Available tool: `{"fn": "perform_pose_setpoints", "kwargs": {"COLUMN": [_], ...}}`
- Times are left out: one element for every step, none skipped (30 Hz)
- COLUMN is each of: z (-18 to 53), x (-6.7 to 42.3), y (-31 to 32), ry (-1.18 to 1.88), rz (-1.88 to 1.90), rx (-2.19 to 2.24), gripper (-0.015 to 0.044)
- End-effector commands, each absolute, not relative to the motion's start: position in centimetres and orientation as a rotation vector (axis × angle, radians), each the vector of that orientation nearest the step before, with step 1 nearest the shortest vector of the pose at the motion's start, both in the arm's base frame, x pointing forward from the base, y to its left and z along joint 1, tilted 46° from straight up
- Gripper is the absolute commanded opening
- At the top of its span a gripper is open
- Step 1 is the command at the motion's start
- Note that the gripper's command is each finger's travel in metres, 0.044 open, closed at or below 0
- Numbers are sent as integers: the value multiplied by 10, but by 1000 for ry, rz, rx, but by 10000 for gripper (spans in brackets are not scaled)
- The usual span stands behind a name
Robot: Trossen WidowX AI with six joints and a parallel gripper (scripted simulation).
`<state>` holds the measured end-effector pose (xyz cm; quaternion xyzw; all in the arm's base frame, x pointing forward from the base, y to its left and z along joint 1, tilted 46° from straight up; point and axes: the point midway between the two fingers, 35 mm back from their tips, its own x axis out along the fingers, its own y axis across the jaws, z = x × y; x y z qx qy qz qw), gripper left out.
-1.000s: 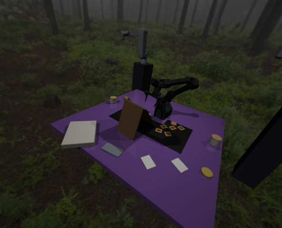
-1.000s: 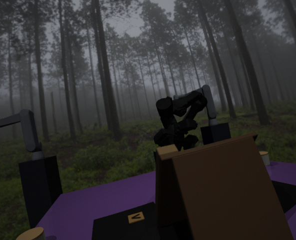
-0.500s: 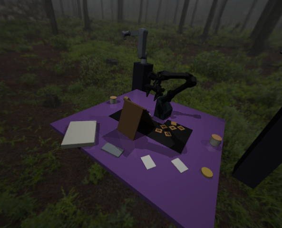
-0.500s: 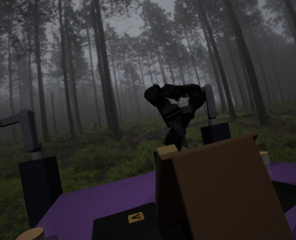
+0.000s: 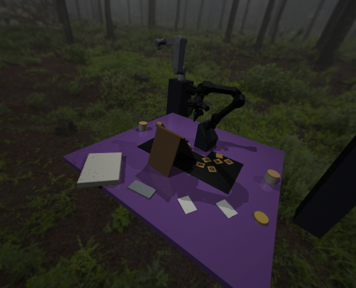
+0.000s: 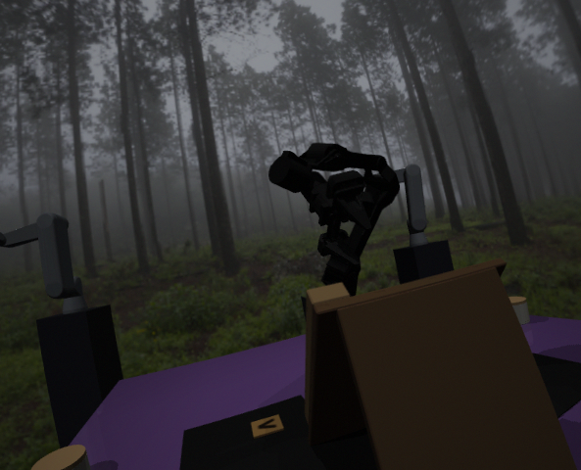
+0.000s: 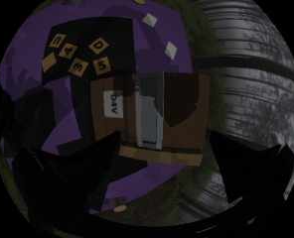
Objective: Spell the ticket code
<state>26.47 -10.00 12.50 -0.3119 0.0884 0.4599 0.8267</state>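
The wooden board (image 5: 164, 152) (image 6: 442, 369) (image 7: 183, 134) stands tilted; its ticket (image 7: 113, 103) reads D4V. The grey rail (image 7: 159, 111) shows no tile that I can make out. Tile D (image 5: 211, 169) (image 7: 98, 46), tile 4 (image 5: 217, 161) (image 7: 68, 51), tile 5 (image 5: 200, 164) (image 7: 101, 65), tile 3 (image 7: 78, 66), a U-like tile (image 7: 57, 41) and a tile without a visible letter (image 7: 49, 61) lie on the dark mat (image 5: 227, 182). Tile V (image 6: 266, 426) lies on the mat beyond the board's block end. My gripper (image 5: 193, 114) (image 7: 168, 136) is open and empty, raised above the board.
A wooden block (image 5: 159, 124) (image 6: 328, 293) caps one board end. Cups (image 5: 143, 126) (image 5: 271, 177) stand near opposite table edges. A pale slab (image 5: 101, 168), a grey slab (image 5: 142, 189), two white cards (image 5: 187, 204) (image 5: 226, 208) and a yellow disc (image 5: 261, 218) lie on the table's other side.
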Motion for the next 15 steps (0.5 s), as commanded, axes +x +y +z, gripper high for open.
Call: {"fn": "perform_pose_setpoints", "kwargs": {"z": [126, 126, 126, 126, 126, 127, 132, 139, 146, 151, 152, 152, 152, 152, 152], "x": [266, 266, 266, 266, 266, 265, 263, 260, 257, 255, 255, 255, 255, 255, 255], "y": [-101, -101, -101, -101, -101, -100, -98, -94, -90, -88, -87, -87, -87, -87, -87], "ry": [179, 179, 179, 179, 179, 179, 179, 180, 180, 180, 180, 180, 180, 180, 180], "rz": [975, 975, 975, 975, 975, 975, 975, 976, 976, 976, 976, 976, 976, 976, 976], "rx": [-664, -664, -664, -664, -664, -664, -663, -663, -662, -662, -662, -662, -662, -662, -662], "gripper": [440, 440, 440, 440, 440, 440, 440, 440, 440, 440, 440, 440, 440, 440, 440]}}
